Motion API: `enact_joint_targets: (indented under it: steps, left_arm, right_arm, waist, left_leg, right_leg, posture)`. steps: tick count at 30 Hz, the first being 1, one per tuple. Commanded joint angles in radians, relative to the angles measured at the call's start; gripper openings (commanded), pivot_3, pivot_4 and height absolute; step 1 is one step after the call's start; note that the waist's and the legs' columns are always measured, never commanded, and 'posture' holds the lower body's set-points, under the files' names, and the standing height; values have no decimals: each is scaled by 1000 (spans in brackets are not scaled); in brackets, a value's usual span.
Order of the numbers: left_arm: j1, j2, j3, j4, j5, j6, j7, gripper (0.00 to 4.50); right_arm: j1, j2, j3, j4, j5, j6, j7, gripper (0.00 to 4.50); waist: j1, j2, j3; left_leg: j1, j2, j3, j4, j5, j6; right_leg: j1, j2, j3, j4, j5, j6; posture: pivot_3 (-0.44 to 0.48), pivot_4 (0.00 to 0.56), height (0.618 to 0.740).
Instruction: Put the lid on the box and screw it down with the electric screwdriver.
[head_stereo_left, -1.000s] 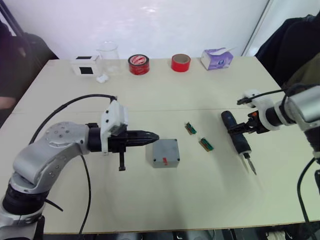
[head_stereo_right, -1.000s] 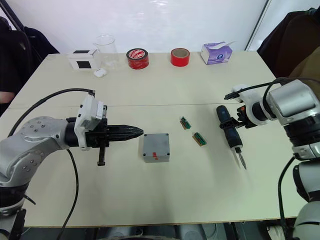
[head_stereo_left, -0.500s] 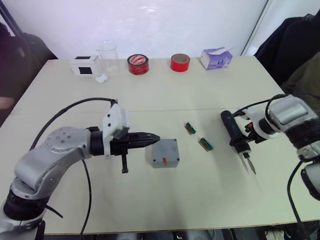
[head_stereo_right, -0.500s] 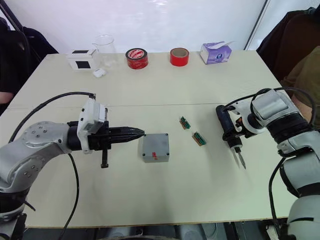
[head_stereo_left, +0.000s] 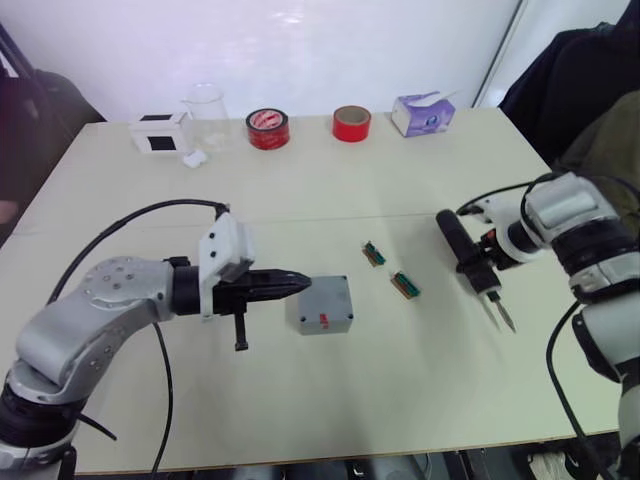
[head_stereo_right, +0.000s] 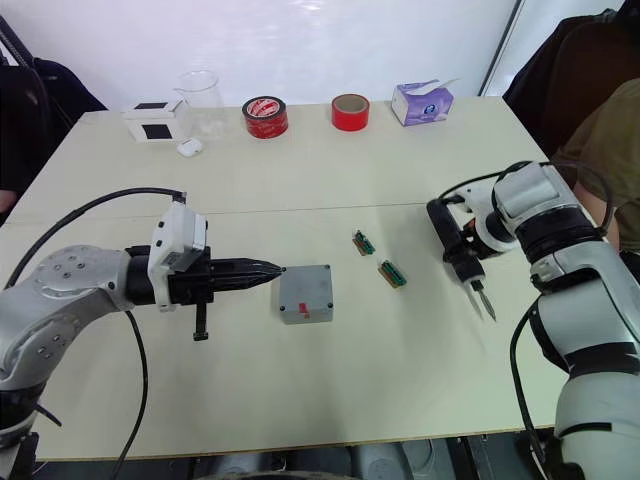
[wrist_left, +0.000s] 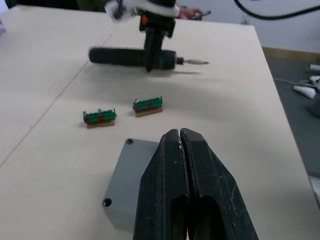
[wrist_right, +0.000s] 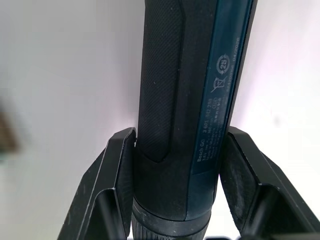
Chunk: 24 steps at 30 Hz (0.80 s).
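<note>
The box (head_stereo_left: 322, 305) is a small grey square with a red mark on its near side, lying in the middle of the table. Its top is a flat grey plate with corner holes, the lid (wrist_left: 134, 172), sitting flush on it. My left gripper (head_stereo_left: 305, 283) is shut and empty, its tips at the box's left upper edge. The electric screwdriver (head_stereo_left: 463, 257), dark and thick, lies slanted on the right with its bit (head_stereo_left: 503, 316) pointing toward the table's near edge. My right gripper (wrist_right: 180, 150) is shut on its body, one of its fingers (wrist_right: 117, 172) on each side.
Two small green circuit boards (head_stereo_left: 375, 254) (head_stereo_left: 406, 285) lie between box and screwdriver. Along the far edge stand a white box with a black panel (head_stereo_left: 157, 133), a glass beaker (head_stereo_left: 205, 112), two red tape rolls (head_stereo_left: 267, 128) (head_stereo_left: 351, 123) and a tissue box (head_stereo_left: 420, 113). A person's clothing (head_stereo_left: 600, 130) shows at the right.
The right arm has turned in closer, its gripper staying on the screwdriver, which has hardly shifted. The left gripper holds by the box. The camera has shifted slightly.
</note>
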<state>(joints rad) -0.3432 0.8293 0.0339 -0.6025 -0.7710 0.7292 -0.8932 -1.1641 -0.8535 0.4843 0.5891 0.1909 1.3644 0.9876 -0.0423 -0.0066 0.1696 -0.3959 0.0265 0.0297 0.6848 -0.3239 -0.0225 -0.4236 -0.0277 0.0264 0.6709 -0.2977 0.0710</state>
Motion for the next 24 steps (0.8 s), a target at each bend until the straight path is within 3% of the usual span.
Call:
enact_joint_targets:
  steps: [1, 6, 8, 11, 16, 24]
  left_arm:
    - [-1, 30, 8, 25, 27, -37, -52, 0]
    - [-19, 27, -52, 79, 102, -81, -89, 0]
    - [-26, 24, -58, 96, 109, -86, -104, 0]
    - [-39, 22, -98, 130, 153, -121, -145, 0]
    - [-65, -7, -137, 190, 196, -153, -175, 0]
    - [-105, -89, -222, 260, 268, -179, -175, 0]
  right_arm:
    - [-20, 20, -262, -284, 130, 20, -2, 1833]
    - [152, 226, -673, -674, 302, -138, -120, 1833]
    - [183, 298, -740, -749, 317, -181, -197, 1833]
    - [250, 378, -768, -877, 357, -259, -253, 1833]
    - [372, 499, -770, -1022, 394, -420, -320, 1833]
    - [562, 528, -697, -1130, 454, -507, -337, 1833]
  waist:
    - [-1, 0, 0]
    - [3, 0, 0]
    - [11, 0, 0]
    - [34, 0, 0]
    - [29, 0, 0]
    - [28, 0, 0]
  left_leg:
    - [-2, 1, 0, 0, 0, -1]
    - [-9, 3, -1, 0, 2, -3]
    - [-10, 2, -2, 0, 2, -4]
    - [-12, -1, -2, 5, 2, -4]
    - [-12, -1, -2, 12, 1, -1]
    - [-12, -1, -2, 13, 1, -1]
  right_leg:
    - [-3, 1, 0, 1, 0, 0]
    - [-8, 2, -1, 1, 0, 0]
    - [-8, 1, -2, 1, 0, 0]
    - [-8, -1, -2, 1, 1, 2]
    - [-5, -1, -2, 1, 3, 5]
    - [-5, 0, -1, 5, 3, 5]
  posture:
    - [0, 150, 740]
    - [0, 150, 740]
    - [0, 150, 740]
    - [0, 150, 740]
    - [0, 150, 740]
    - [0, 150, 740]
